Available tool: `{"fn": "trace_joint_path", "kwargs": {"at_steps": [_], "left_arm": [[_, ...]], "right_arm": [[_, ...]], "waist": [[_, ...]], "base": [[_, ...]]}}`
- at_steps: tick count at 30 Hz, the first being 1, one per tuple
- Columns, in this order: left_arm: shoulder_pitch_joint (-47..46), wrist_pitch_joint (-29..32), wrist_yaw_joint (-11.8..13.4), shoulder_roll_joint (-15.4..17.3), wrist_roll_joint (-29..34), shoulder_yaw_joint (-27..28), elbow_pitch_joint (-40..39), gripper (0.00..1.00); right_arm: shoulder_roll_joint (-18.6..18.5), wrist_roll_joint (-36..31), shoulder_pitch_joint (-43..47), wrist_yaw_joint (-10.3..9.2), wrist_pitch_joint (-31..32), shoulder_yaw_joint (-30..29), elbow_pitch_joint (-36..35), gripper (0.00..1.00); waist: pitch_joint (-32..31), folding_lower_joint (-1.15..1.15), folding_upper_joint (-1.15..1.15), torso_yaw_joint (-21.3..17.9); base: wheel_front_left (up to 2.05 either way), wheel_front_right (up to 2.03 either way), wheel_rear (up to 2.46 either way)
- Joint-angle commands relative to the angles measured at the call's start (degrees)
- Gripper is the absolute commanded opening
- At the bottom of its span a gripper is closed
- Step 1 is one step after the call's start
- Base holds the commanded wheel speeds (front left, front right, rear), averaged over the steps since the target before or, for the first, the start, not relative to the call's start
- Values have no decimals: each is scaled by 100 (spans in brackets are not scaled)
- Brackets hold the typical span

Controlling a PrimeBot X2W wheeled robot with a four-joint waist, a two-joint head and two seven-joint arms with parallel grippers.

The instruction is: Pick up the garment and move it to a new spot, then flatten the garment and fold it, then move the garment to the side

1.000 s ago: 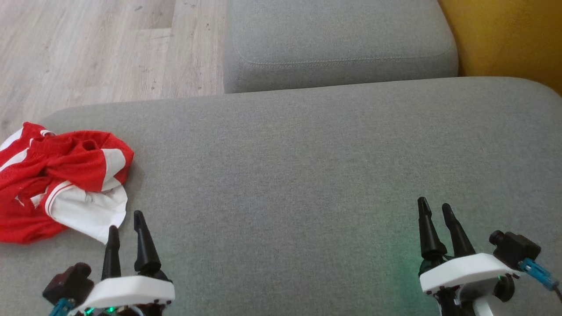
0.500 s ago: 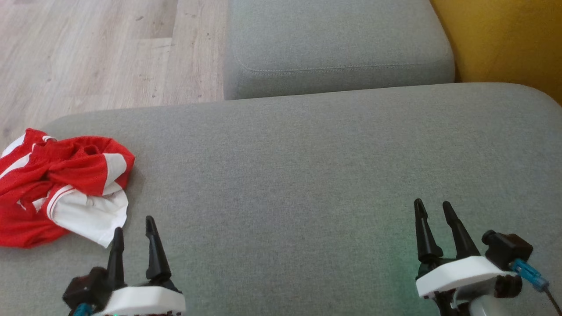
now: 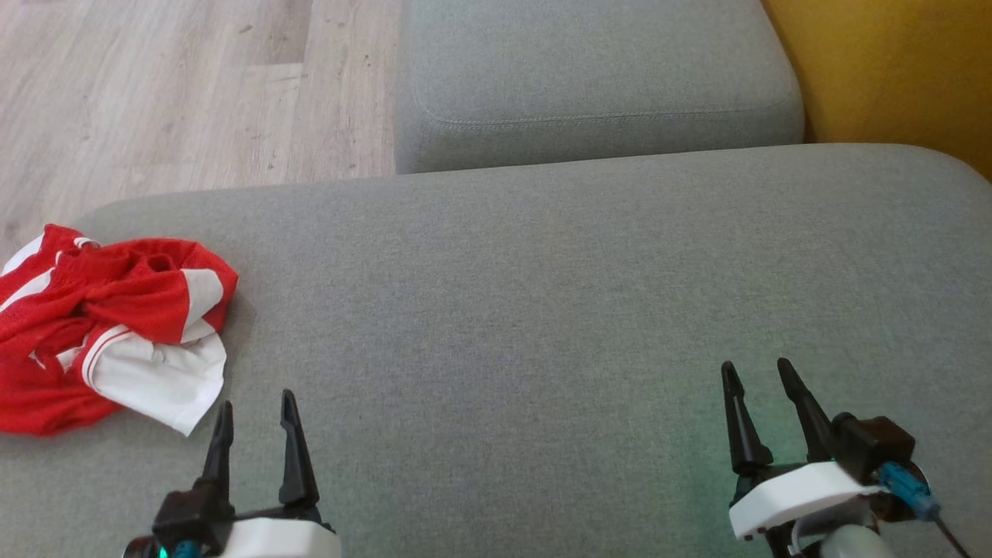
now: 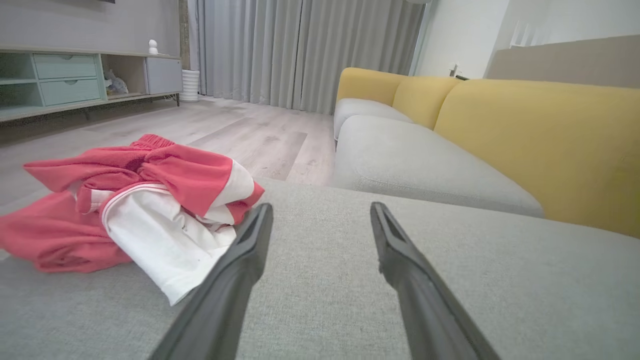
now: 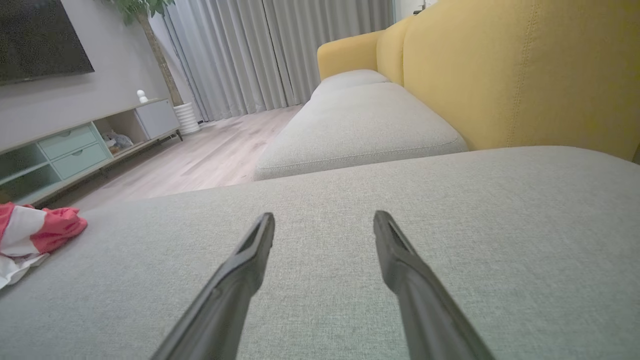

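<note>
Red-and-white garment (image 3: 116, 310) lies crumpled just left of the left jaws, both pairs wide, empty

No words, numbers, brand marks or signs can be read in any view. The crumpled garment (image 3: 108, 325) shows plain red and white panels with thin stripes, and no lettering can be made out on it.
</note>
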Motion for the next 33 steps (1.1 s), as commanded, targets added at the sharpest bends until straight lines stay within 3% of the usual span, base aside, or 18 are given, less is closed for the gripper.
{"fn": "trace_joint_path", "kwargs": {"at_steps": [1,14,33], "left_arm": [[-187,-84,35,43,213,106,-125,100],[-205,-282,-78,46,955,19,-91,100],[-216,-282,-184,46,793,41,139,100]], "right_arm": [[-51,-223,-337,-4,-100,119,-155,100],[-56,-1081,-352,-4,-300,233,-158,100],[-56,-907,-321,-4,-300,91,-36,100]], "waist": [[10,0,0,12],[28,0,0,74],[-8,0,0,75]], "base": [[0,0,0],[0,0,0],[0,0,0]]}}
